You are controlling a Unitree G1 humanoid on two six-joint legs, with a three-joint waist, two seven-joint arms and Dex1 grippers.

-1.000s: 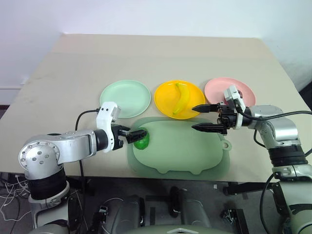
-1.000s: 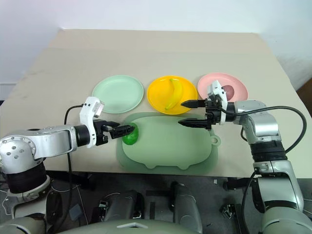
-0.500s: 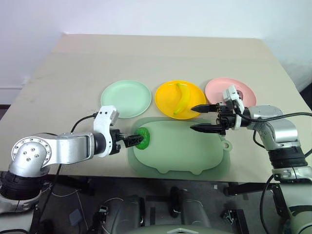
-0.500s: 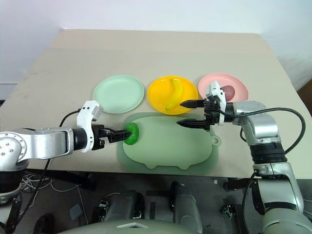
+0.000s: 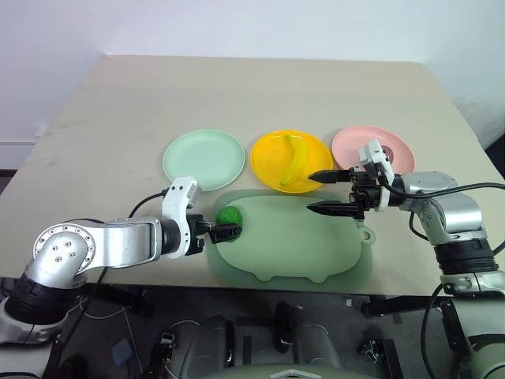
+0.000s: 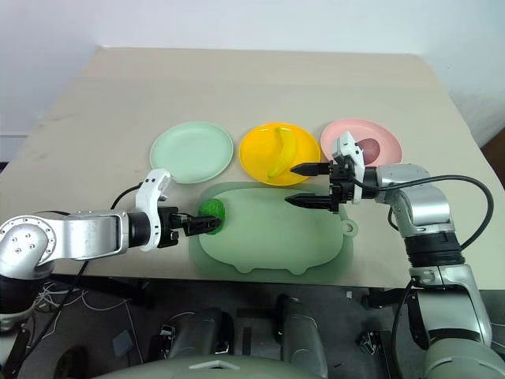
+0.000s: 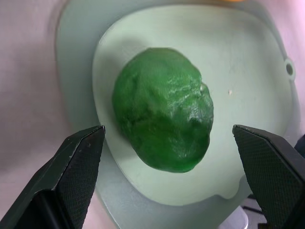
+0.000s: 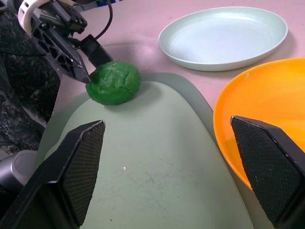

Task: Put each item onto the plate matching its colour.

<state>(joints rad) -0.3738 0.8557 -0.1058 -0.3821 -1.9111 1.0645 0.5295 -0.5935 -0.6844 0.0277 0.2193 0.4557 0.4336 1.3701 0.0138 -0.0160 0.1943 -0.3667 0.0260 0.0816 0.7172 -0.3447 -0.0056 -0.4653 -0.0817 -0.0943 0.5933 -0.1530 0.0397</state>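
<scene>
Left claw [image 7: 167, 181] is wide open with the green lump [image 5: 230, 216] sitting between its fingers, nothing gripped yet. It's at the left end of the tray [image 5: 316, 253], just near of the mint plate [image 5: 203, 158]. I'd get it centred before closing, since a bumpy round thing could squirt out sideways. Right claw [image 5: 325, 193] hangs open and empty over the tray.

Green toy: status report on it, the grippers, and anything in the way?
Left gripper open, astride green toy on tray. Right gripper open, empty, over tray. Mint plate bare, path clear.
</scene>
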